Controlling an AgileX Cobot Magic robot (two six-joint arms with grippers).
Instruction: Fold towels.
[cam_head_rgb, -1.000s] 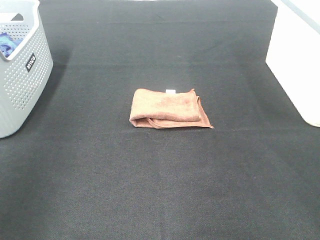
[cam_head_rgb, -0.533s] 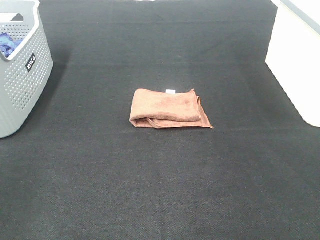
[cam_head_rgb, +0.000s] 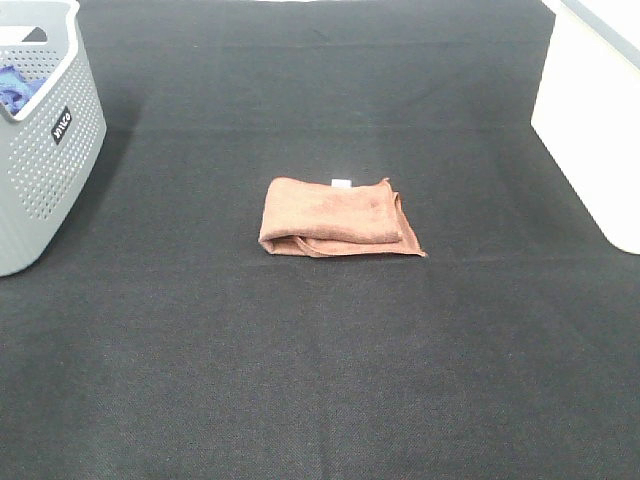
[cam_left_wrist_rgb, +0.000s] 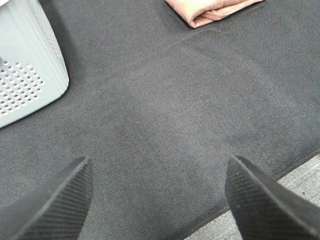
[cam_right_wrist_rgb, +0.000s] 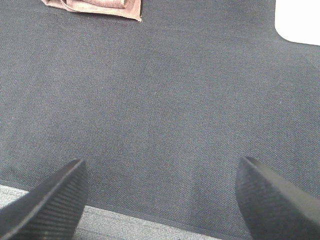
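Note:
A folded brown towel (cam_head_rgb: 335, 217) with a small white tag lies in the middle of the black mat (cam_head_rgb: 320, 360). Its near edge shows in the left wrist view (cam_left_wrist_rgb: 212, 10) and in the right wrist view (cam_right_wrist_rgb: 95, 7). Neither arm shows in the exterior high view. My left gripper (cam_left_wrist_rgb: 160, 200) is open and empty, near the mat's front edge, well short of the towel. My right gripper (cam_right_wrist_rgb: 162, 195) is open and empty, also near the front edge.
A grey perforated laundry basket (cam_head_rgb: 40, 140) with blue cloth inside stands at the far left; it also shows in the left wrist view (cam_left_wrist_rgb: 27, 65). A white bin (cam_head_rgb: 590, 120) stands at the far right, its corner in the right wrist view (cam_right_wrist_rgb: 299, 20).

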